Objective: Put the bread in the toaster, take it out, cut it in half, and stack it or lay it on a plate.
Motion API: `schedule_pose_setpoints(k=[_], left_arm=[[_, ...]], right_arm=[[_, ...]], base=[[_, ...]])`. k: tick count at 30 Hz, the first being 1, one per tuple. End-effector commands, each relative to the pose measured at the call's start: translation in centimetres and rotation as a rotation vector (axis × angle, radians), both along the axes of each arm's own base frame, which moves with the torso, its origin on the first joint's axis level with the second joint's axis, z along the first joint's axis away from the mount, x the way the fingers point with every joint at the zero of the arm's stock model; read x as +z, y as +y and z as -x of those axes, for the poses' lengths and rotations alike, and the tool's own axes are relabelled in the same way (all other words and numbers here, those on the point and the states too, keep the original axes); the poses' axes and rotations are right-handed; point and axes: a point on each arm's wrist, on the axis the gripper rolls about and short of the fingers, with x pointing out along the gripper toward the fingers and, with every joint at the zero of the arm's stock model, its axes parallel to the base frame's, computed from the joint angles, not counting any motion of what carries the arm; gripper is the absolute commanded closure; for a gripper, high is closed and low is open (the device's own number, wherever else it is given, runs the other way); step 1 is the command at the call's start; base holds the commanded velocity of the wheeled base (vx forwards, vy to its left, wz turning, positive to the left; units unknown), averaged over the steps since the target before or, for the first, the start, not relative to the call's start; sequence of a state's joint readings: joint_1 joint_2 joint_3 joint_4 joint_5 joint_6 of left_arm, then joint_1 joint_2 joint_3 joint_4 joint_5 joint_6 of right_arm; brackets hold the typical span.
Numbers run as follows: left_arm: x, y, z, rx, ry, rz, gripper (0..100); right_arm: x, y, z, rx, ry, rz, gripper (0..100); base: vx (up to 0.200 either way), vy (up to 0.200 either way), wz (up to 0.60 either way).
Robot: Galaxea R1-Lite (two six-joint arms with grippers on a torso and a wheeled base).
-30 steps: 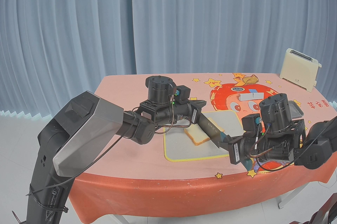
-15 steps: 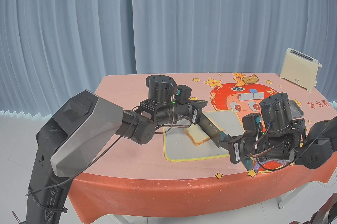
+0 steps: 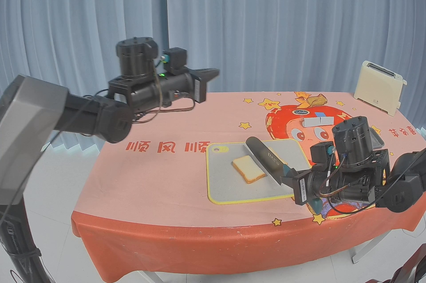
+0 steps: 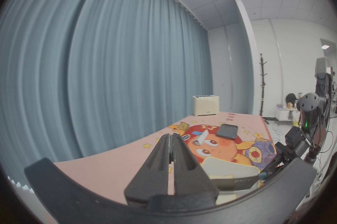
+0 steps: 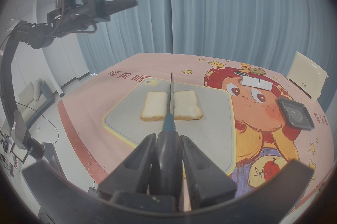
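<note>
A knife point(image 5: 171, 94) is clamped in the right tool point(image 5: 167, 138) over bread point(image 5: 154, 106) ahead, while the left tool point(image 4: 172, 137) is pressed together.

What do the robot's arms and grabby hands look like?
Black, with round drum-shaped joints, thin looping cables and tiny green lights. The left arm wears a big grey shell. The left gripper and right gripper each have two wedge-shaped black fingers.

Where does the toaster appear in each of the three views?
Head view: toaster on the far right corner of the table, before the curtain.
Left wrist view: toaster at the table's far edge, beyond the cartoon face.
Right wrist view: toaster at the table's edge, past the dark tray.
Shared landmark: the cartoon face.
</note>
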State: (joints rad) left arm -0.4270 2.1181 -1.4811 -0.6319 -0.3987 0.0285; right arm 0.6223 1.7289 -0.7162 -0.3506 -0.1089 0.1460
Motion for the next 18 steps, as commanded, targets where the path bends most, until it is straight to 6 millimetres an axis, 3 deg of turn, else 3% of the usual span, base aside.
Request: schedule_pose_setpoints(k=[1, 8, 9, 10, 18], left_arm=[[4.7, 5.5, 3.3, 0.092, -0.071, 0.028, 100], [6.3, 9.3, 8.4, 0.165, -0.079, 0.026, 100], [6.3, 9.3, 8.4, 0.165, -0.079, 0.026, 100], [6.5, 10.3, 9.7, 0.195, -0.080, 0.024, 100], [5.3, 13.4, 14.5, 0.272, -0.045, 0.010, 100]], right_arm=[[0.0, -0.2, 0.0, -0.016, -0.007, 0.003, 100], [0.6, -0.1, 0.4, -0.009, -0.028, -0.012, 100], [0.6, -0.1, 0.4, -0.009, -0.028, -0.012, 100], [1.4, -0.4, 0.6, -0.014, -0.051, -0.029, 100], [3.3, -1.5, 2.1, -0.015, -0.105, -0.072, 100]], base=[[0.000, 0.000, 0.00], [0.000, 0.000, 0.00], [0.000, 0.000, 0.00], [0.000, 0.000, 0.00], [0.000, 0.000, 0.00]])
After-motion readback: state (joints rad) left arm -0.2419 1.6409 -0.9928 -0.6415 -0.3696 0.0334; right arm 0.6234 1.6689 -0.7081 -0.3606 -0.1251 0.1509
